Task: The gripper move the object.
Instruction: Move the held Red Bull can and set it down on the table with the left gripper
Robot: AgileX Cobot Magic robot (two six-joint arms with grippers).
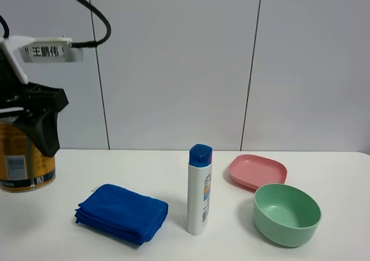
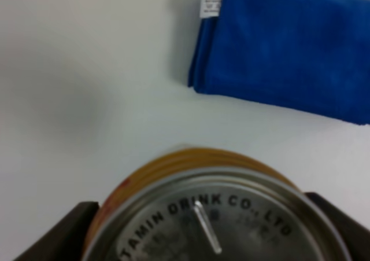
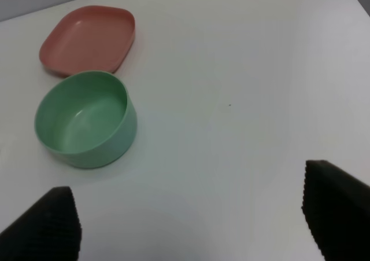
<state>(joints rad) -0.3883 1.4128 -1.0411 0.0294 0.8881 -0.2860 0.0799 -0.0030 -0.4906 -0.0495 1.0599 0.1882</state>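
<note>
The golden-orange drink can point(image 1: 23, 162) is held in my left gripper point(image 1: 26, 131) at the far left of the exterior view, apparently lifted above the white table. In the left wrist view the can's silver top point(image 2: 214, 220) fills the lower part, with a black finger on each side of it point(image 2: 55, 235). My right gripper point(image 3: 191, 214) is open and empty; its two black fingertips point(image 3: 43, 226) hang above bare table, apart from the green bowl. The right gripper does not show in the exterior view.
A folded blue cloth point(image 1: 121, 213) lies right of the can and shows in the left wrist view point(image 2: 283, 47). A tall white bottle with a blue cap point(image 1: 199, 190) stands mid-table. A pink tray point(image 1: 257, 171) point(image 3: 89, 38) and green bowl point(image 1: 287, 214) point(image 3: 87, 119) are at right.
</note>
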